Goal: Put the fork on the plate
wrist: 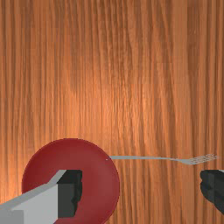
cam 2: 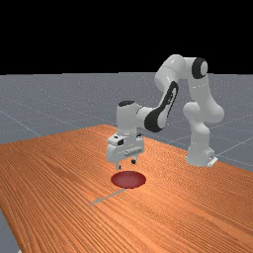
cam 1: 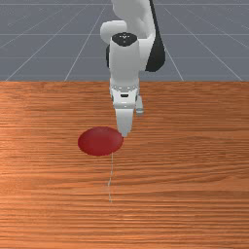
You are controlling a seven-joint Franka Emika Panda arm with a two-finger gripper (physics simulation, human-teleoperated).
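One red plate [cam 1: 99, 141] lies below our spread claw [cam 2: 126, 164], the fork [wrist: 144, 158] mostly over bench [cam 1: 185, 194], handle end at the rim.

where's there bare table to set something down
Bare wood lies to the front view's left of the plate, and to the front view's right of the fork. It is crowded where plate and fork meet, with the open gripper hanging above nearby.
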